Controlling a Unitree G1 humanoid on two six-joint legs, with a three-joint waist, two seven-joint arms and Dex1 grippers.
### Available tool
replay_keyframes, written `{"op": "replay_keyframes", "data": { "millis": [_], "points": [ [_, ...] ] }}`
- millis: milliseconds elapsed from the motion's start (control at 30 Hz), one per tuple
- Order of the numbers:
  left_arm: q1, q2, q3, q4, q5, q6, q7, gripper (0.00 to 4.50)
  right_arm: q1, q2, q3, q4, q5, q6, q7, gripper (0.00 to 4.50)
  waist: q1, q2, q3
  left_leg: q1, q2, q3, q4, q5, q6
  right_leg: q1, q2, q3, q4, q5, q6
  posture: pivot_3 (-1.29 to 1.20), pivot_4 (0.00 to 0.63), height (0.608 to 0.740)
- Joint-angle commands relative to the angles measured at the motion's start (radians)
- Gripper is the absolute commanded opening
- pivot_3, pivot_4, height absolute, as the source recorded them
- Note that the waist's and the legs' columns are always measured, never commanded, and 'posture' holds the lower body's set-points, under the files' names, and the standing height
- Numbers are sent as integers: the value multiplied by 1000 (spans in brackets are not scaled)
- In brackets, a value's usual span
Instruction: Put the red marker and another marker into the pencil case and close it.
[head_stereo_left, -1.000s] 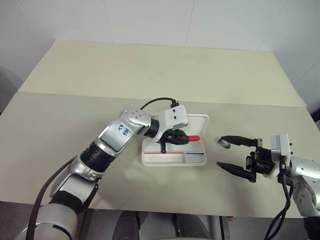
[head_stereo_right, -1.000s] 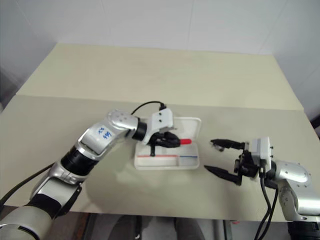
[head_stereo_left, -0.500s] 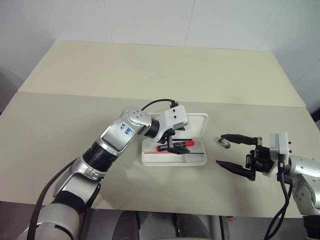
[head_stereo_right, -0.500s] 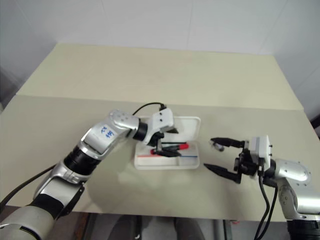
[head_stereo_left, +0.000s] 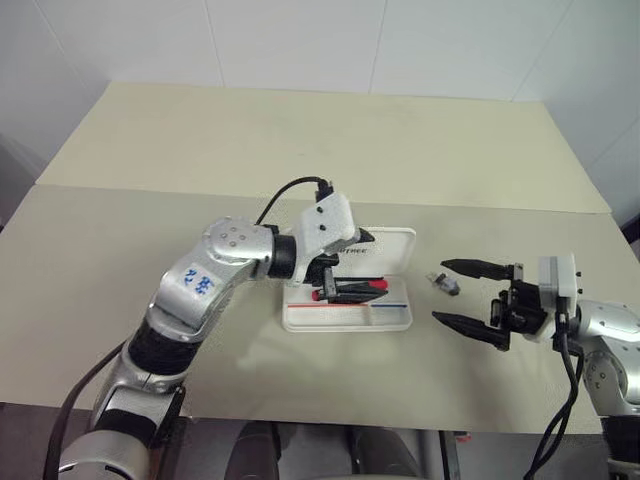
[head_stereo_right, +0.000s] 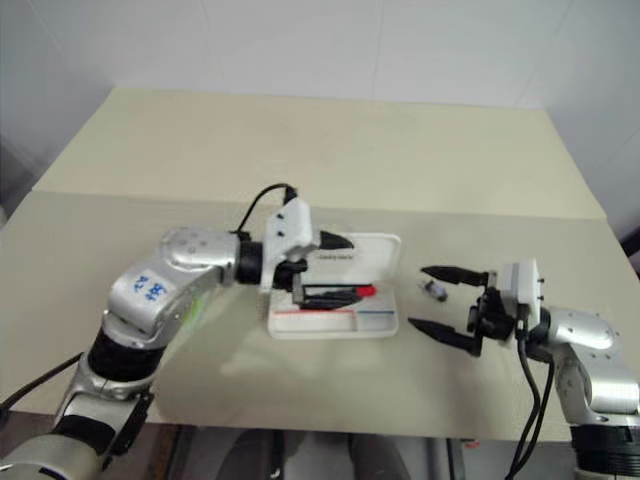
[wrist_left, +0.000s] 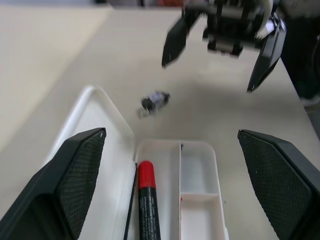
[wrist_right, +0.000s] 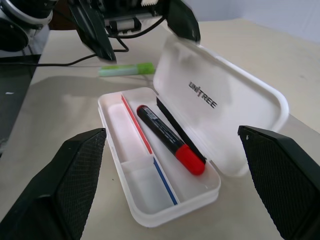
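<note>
Two pincers stand open above the tabletop (head_stereo_left: 150, 200), and we see nothing held in either. Our left pincer (head_stereo_left: 345, 265) hangs over the open pencil case (head_stereo_left: 395, 318), whose lid leans up at the far side. Inside the long compartment lies the red marker (wrist_right: 170, 140), alongside the hinge. Our right pincer (head_stereo_left: 462, 293) hovers well to the case's right, pointing toward it. Between them a small dark grey object (head_stereo_left: 444, 283) rests. Another marker (wrist_right: 125, 69), the light-green one, lies left of the case.
</note>
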Motion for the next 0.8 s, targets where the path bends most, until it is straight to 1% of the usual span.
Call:
{"op": "replay_keyframes", "data": {
  "millis": [33,133,233,333,400,533,700,800],
  "points": [
    [46,-5,158,-96,-39,-27,98,4486,-29,-14,-10,19,28,4,46,4500,0,0,0,0,0,0,0,0,0,0,0,0,1,0,0,0,150,740],
    [101,33,226,-102,-4,27,194,4486,-56,-17,-12,51,40,14,86,4500,-1,0,0,1,0,0,0,1,1,1,0,0,2,0,0,0,150,740],
    [162,46,328,-119,65,79,355,4486,-99,-29,-1,109,15,5,117,4500,-3,0,0,2,-1,0,1,1,1,1,0,0,2,0,1,0,150,740],
    [202,22,399,-155,88,155,472,4486,-125,-29,12,135,8,10,136,4500,-3,0,0,1,-1,0,1,1,1,1,0,0,2,1,1,0,150,740],
    [268,-18,438,-200,82,201,528,4486,-150,-24,29,154,-2,10,145,4500,-4,0,0,1,0,-1,0,1,1,0,0,0,2,1,1,0,150,740],
    [404,-49,430,-246,95,208,586,4486,-194,-20,51,191,-16,10,162,4500,-4,0,0,1,0,0,0,0,0,0,-1,0,1,0,1,0,150,740],
    [487,-105,455,-217,96,176,642,4486,-223,-22,64,214,-26,12,176,4500,-1,0,0,1,-1,0,1,1,0,1,-1,-1,1,1,0,0,150,740],
    [536,-109,464,-204,94,154,644,4486,-220,-27,60,209,-23,17,180,4500,-4,0,0,1,-1,0,1,1,0,1,-1,0,1,1,0,0,150,740]
  ]
}}
